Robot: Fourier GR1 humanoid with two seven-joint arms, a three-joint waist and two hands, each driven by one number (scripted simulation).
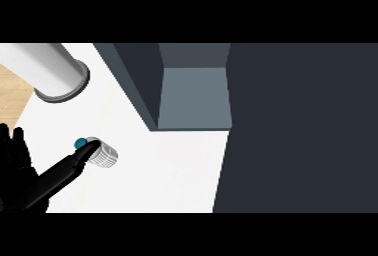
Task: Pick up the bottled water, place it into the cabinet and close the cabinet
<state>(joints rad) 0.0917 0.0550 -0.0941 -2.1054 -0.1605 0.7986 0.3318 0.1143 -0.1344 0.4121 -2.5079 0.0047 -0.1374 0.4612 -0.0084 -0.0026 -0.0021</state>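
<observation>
Bottled water (104, 154) on the white counter (170, 175), left of the open cabinet (192, 90). Farther left of the cabinet, left hand (22, 185) released, fingers straight, thumb touching the bottle's cap end.

Bright, flat, even light

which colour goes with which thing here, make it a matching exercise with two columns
Things:
1. bottle cap
2. left hand
3. counter
4. cabinet interior

Colours:
a. grey-blue
b. white
c. teal
d. black

Pairs: 1-c, 2-d, 3-b, 4-a
</observation>
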